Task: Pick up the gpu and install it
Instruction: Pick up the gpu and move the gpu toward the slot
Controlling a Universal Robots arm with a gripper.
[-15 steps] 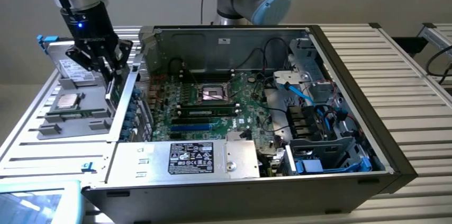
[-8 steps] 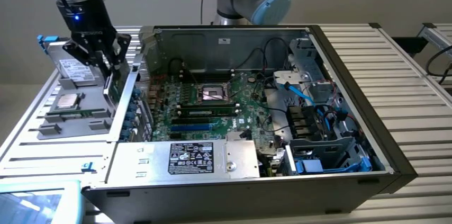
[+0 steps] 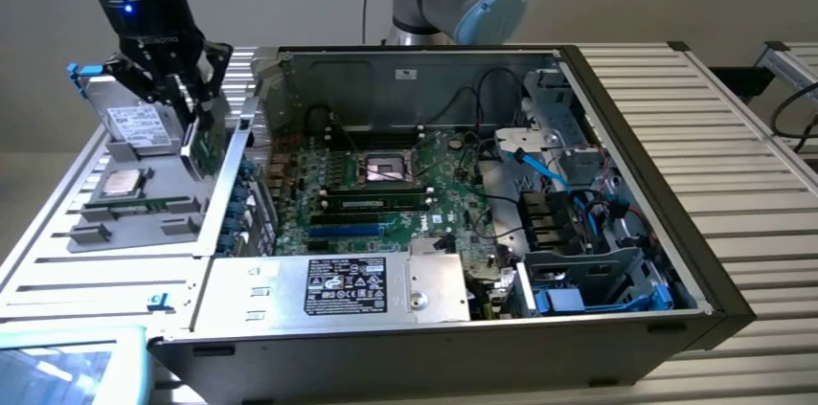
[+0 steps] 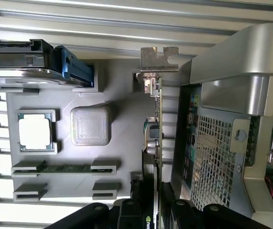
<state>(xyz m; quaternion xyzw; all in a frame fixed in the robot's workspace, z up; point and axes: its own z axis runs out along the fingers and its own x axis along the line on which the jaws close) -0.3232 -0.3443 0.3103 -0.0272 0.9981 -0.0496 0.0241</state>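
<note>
Slatted metal table [image 3: 748,103] carrying an open computer case [image 3: 715,302]. Gripper [image 3: 194,120] is just beside the case's outer wall, fingers clamped on the gpu [image 4: 157,119]. Card is edge-on over the grey parts tray [image 3: 128,233] beside the case.

No txt fully readable. PSU label [image 3: 345,286], black w/ white print & cert marks: too small. Drive label [image 3: 132,124], white: illegible. Faint white lettering on hand [image 3: 193,110] body: unreadable. Small green logo on gpu [image 4: 152,138] shroud, white letters beside it starting "NV", partly hidden.
</note>
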